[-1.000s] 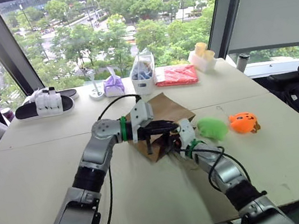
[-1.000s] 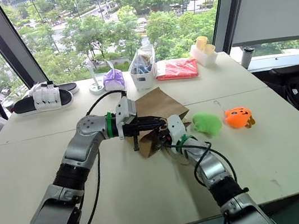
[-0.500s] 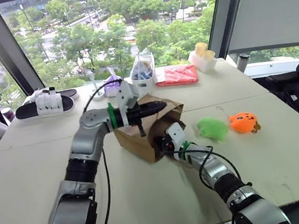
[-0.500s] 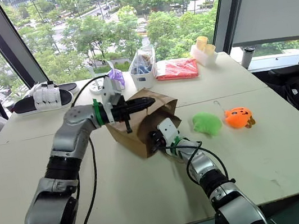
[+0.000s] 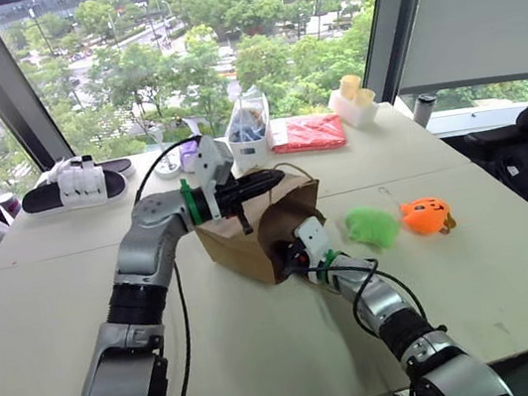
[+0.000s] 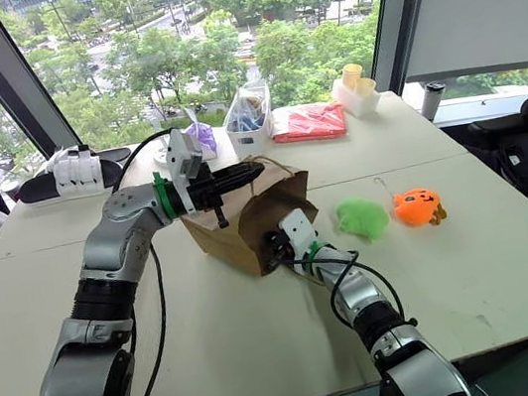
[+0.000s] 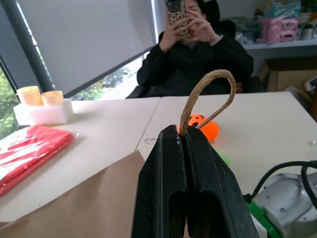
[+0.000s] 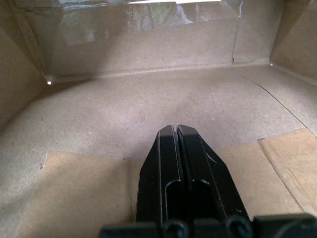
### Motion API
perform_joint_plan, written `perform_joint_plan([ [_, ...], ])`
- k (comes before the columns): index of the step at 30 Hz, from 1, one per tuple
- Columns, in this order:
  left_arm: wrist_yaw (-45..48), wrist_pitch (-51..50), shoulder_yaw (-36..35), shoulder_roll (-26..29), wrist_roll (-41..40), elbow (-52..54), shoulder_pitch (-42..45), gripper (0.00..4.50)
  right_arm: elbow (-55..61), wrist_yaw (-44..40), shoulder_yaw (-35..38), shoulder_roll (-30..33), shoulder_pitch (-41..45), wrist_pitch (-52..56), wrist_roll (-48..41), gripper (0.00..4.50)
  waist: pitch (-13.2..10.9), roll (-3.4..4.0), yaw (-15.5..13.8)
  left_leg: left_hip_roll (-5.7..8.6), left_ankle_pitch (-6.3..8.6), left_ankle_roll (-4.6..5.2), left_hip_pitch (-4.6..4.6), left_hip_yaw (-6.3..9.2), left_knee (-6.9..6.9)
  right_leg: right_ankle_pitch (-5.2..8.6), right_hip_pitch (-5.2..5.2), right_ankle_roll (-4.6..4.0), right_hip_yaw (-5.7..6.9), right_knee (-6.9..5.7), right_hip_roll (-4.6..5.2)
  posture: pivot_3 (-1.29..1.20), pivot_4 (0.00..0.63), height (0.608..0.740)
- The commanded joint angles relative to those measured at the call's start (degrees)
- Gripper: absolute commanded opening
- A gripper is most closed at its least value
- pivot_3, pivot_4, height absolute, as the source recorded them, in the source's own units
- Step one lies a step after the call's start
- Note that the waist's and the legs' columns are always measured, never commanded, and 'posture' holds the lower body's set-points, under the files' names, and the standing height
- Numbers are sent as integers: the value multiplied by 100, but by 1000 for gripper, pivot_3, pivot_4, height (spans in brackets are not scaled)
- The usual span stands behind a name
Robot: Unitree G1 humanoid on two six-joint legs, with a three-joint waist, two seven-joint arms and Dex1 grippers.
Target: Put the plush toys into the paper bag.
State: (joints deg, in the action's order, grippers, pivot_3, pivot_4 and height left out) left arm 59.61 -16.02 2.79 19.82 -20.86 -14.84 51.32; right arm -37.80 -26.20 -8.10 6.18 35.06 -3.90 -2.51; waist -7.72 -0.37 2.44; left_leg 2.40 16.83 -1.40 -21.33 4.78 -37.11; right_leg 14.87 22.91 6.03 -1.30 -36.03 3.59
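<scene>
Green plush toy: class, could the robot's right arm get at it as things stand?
Probably not straight away: the right claw is shut inside the paper bag. The green plush toy lies uncovered just beside it, once the claw withdraws.

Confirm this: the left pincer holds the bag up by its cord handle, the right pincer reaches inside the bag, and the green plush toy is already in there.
Not quite. The green plush toy lies on the table beside the orange plush toy, outside the paper bag, as the left eye view shows. The rest holds: the left pincer is shut on the cord handle and the right pincer is inside the bag.
</scene>
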Motion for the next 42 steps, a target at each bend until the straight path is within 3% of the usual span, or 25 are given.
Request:
perform_joint_plan([
  [1,5,28,-52,-12,-100,272,-37,18,1033,19,176,84,-224,183,-136,0,0,0,-2,0,0,0,0,0,0,0,1,0,0,0,0,0,150,740],
  [12,236,215,168,-170,21,17,-62,18,5624,362,967,648,-2336,2515,-1084,0,0,-1,-88,4,13,22,-8,0,0,0,7,0,-3,0,3,0,150,740],
  [15,281,259,184,-213,34,-64,-8,0,6020,715,1457,927,-2648,2761,-935,840,1,-2,-165,4,15,26,-5,-2,-3,0,4,0,-3,4,1,0,150,740],
  [21,422,337,251,-166,94,-232,43,0,5341,1060,2259,1861,-2819,2585,-375,3866,1,-3,-179,7,14,26,0,-8,-5,1,-10,0,-3,13,1,0,150,740],
  [22,420,341,251,-166,107,-253,51,0,5247,977,2199,1971,-2825,2503,-332,4307,1,-3,-175,7,14,27,0,-8,-5,1,-9,0,-3,13,0,0,150,740],
  [23,414,351,245,-173,120,-283,64,0,5167,910,2124,2037,-2810,2447,-313,4436,1,-3,-171,6,14,27,0,-9,-3,1,-9,0,-3,14,-1,0,150,740],
  [31,351,370,211,-214,181,-366,106,0,4134,685,1119,2390,-2500,1516,593,4436,1,-3,-148,-2,14,28,5,-10,-2,1,-9,1,-3,14,-8,0,150,740],
  [34,302,370,202,-214,198,-368,103,0,3233,676,617,2517,-2062,1130,1122,4436,1,-3,-151,1,14,26,5,-11,-5,1,-12,1,-3,19,-4,0,150,740],
  [40,233,330,202,-215,203,-256,35,0,1083,1417,-11,2588,-784,530,2123,4436,2,-5,-145,-1,-5,-6,9,-11,-2,1,-21,0,-4,54,-5,0,150,740],
  [42,198,301,181,-171,200,-184,2,0,752,1357,-58,2548,-604,322,2098,3654,3,-6,-161,-1,-6,-8,8,-9,-3,1,-22,0,-4,56,-5,0,150,740],
])
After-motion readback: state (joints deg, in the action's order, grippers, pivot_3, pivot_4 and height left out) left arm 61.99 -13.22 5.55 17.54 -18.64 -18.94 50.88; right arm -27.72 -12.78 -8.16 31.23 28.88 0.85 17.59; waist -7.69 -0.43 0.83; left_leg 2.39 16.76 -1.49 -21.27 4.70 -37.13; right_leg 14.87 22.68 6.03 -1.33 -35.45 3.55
